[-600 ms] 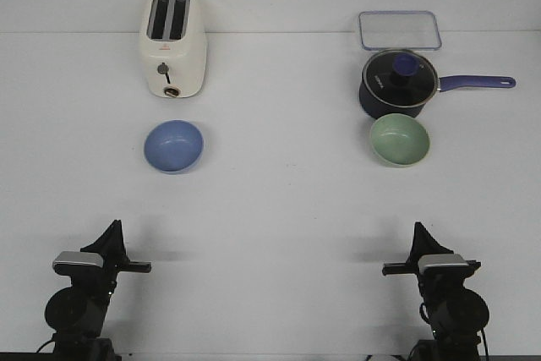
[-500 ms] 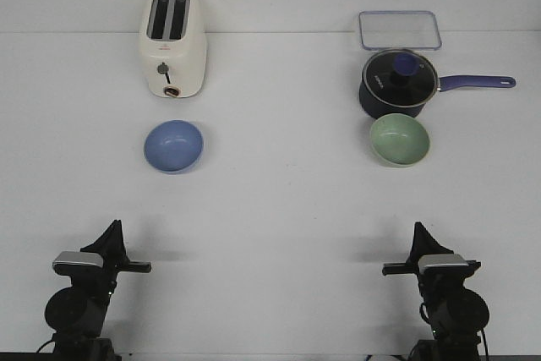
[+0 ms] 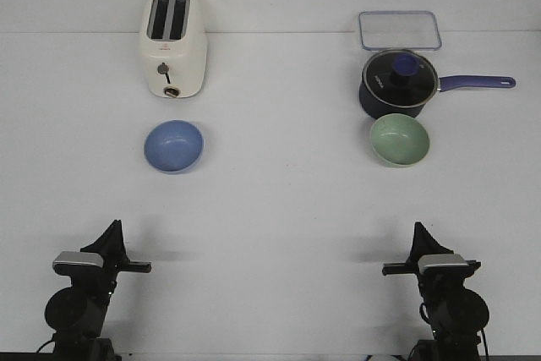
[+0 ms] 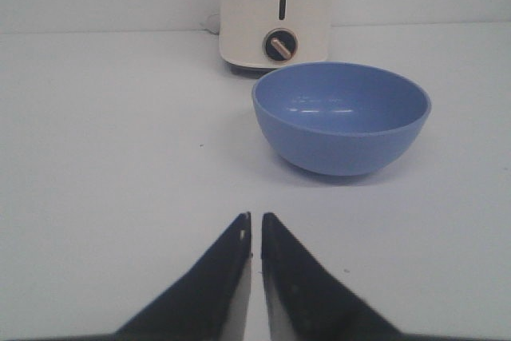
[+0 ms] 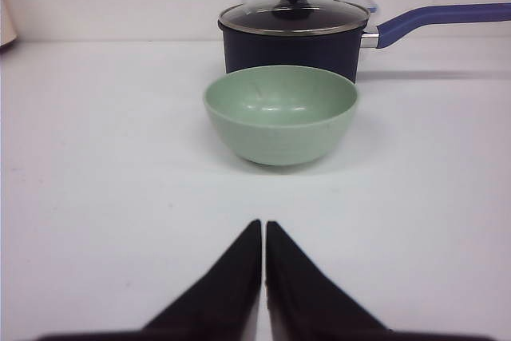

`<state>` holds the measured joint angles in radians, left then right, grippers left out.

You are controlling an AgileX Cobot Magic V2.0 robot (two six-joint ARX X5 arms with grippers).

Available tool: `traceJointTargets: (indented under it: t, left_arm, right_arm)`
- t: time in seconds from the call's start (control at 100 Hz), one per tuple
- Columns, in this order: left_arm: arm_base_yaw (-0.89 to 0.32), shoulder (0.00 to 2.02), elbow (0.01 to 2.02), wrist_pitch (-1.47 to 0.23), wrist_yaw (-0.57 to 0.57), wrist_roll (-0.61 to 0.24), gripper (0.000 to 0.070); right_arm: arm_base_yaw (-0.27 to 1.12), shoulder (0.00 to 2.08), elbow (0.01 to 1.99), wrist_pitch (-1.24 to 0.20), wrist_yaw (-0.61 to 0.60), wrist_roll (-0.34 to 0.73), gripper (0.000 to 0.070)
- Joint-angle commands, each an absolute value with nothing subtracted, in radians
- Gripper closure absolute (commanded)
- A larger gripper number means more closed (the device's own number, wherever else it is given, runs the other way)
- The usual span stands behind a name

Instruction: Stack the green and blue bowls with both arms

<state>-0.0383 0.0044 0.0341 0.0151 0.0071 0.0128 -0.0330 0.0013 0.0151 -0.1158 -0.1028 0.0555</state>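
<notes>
i see the blue bowl (image 4: 342, 116) ahead of my left gripper (image 4: 255, 225), well apart, in front of the toaster (image 3: 172, 44). the green bowl (image 5: 280, 113) sits ahead of my right gripper (image 5: 264, 233), just before the saucepan (image 5: 294, 33) — both grippers' fingers pressed nearly together, holding nothing.

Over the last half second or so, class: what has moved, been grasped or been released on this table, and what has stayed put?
Nothing visibly changed. The blue bowl and green bowl sit apart and untouched, and the left gripper and right gripper remain shut and empty at the near edge.
</notes>
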Motion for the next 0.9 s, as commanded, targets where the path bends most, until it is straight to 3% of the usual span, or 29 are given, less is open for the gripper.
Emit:
traceJointTargets:
  t: [0.0, 0.22, 0.41, 0.56, 0.71, 0.81, 0.89]
  left_arm:
    - [-0.038, 0.003, 0.015, 0.030, 0.011, 0.014, 0.0685]
    - [-0.038, 0.003, 0.015, 0.030, 0.011, 0.014, 0.0685]
    - [-0.038, 0.003, 0.015, 0.030, 0.011, 0.014, 0.0685]
    - [-0.038, 0.003, 0.015, 0.030, 0.011, 0.014, 0.0685]
    - [-0.038, 0.003, 0.015, 0.030, 0.011, 0.014, 0.0685]
    - [-0.038, 0.003, 0.015, 0.030, 0.011, 0.014, 0.0685]
    - [-0.038, 0.003, 0.015, 0.030, 0.011, 0.014, 0.0685]
  right_arm:
    - [-0.032, 0.001, 0.013, -0.105, -0.105, 0.055, 0.0691]
    - [-0.031, 0.001, 0.013, -0.104, -0.107, 0.069, 0.0692]
    - [-0.031, 0.001, 0.013, -0.109, -0.123, 0.317, 0.0692]
    - [-0.031, 0.001, 0.013, -0.081, -0.124, 0.359, 0.0692]
    - [-0.032, 0.016, 0.116, -0.118, -0.088, 0.503, 0.0699]
    - [-0.032, 0.106, 0.283, -0.220, -0.020, 0.487, 0.0699]
    - [-0.032, 0.235, 0.433, -0.289, 0.009, 0.385, 0.0695]
